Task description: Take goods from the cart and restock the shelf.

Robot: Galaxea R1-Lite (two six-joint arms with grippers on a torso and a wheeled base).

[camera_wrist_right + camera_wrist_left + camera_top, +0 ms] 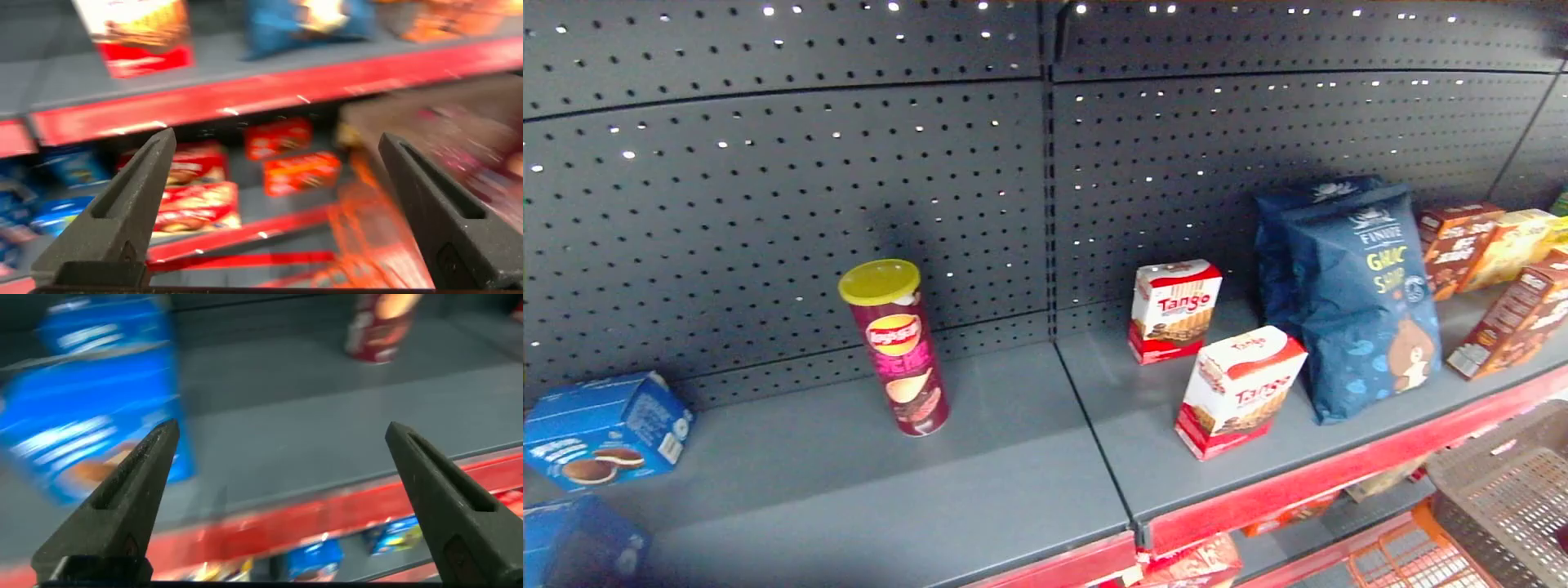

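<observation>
left pincer (279, 429) and right pincer (278, 135) gape wide, empty, before shelf's red edge (1339, 471); chip can (894, 351) well back

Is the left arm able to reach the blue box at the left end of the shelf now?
Probably yes. The left gripper is open and faces the shelf, with the blue box close ahead and nothing between them. The chips can stands farther off, out of the way.

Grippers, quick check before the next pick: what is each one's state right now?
Left gripper: open, holding nothing.
Right gripper: open, holding nothing.
</observation>
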